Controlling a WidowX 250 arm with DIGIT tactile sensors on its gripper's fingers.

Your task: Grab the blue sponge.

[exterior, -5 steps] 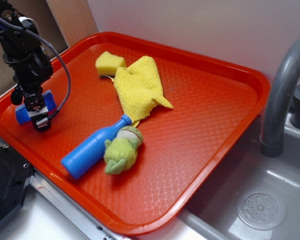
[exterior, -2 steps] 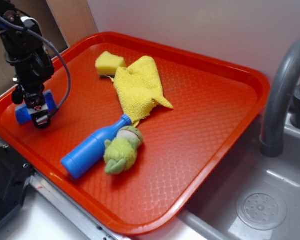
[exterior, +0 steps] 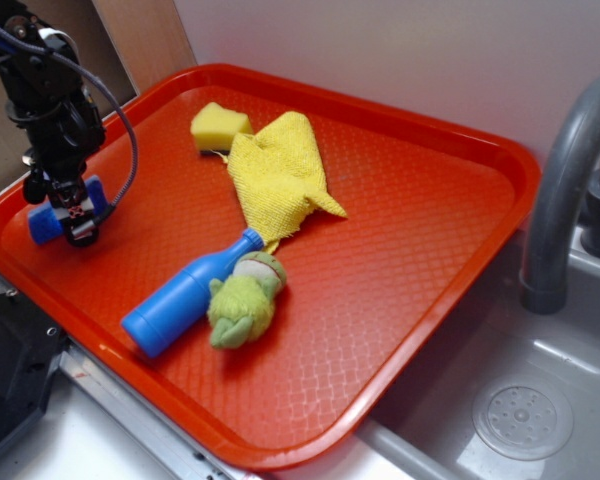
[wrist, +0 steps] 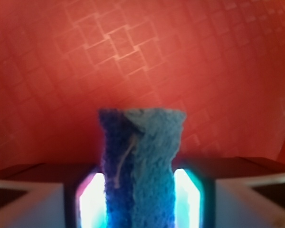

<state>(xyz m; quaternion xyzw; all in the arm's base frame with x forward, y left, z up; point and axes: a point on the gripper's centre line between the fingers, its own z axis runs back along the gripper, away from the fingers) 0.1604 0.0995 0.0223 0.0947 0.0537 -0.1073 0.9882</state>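
Exterior view, left to right: gripper [exterior: 72,212] clamped on the blue sponge [exterior: 44,223] at the tray's [exterior: 430,270] left edge, then blue bottle [exterior: 185,295] touching green plush toy [exterior: 242,303] near the front edge, yellow sponge [exterior: 218,125] and yellow cloth [exterior: 278,176] toward the back.

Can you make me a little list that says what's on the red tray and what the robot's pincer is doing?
tray: orange-red tray beside a sink
pincer: pincer at the tray's left edge, closed on the blue sponge
sponge in wrist view: squeezed between the two fingers
blue bottle: blue bottle lying on its side, near the front
plush toy: green plush toy touching the bottle
cloth: yellow cloth crumpled mid-tray
yellow sponge: yellow sponge at the back, by the cloth
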